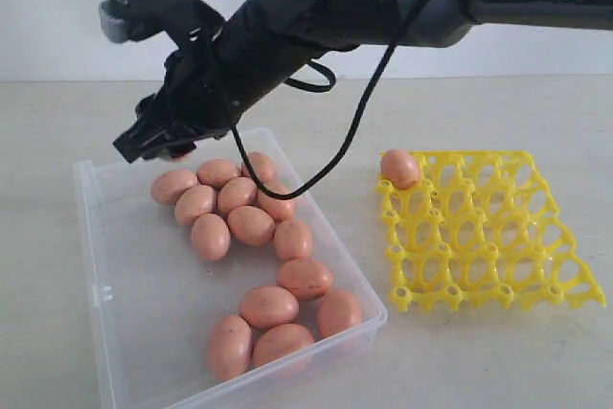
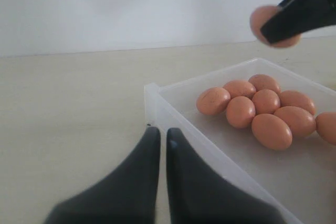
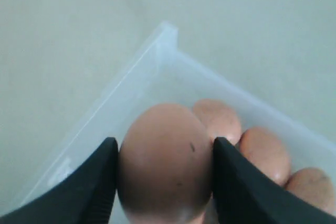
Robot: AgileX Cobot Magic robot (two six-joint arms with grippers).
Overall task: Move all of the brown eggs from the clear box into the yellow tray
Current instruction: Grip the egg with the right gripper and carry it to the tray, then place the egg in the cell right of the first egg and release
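My right gripper (image 3: 164,150) is shut on one brown egg (image 3: 160,124), a finger pressed to each side. In the exterior view this gripper (image 1: 158,141) reaches across and hangs above the far left corner of the clear box (image 1: 96,265). Several more brown eggs (image 1: 251,225) lie loose in the box in two clusters. The yellow tray (image 1: 479,237) sits to the right of the box, and one egg (image 1: 399,168) rests in its far left corner cup. Well above the table, my left gripper (image 2: 159,135) is shut and empty, just outside a corner of the box (image 2: 157,103).
The box and tray rest on a pale tabletop (image 1: 460,122) in front of a white wall. A black cable (image 1: 359,112) loops down from the right arm over the box. The right arm's body spans the top of the exterior view.
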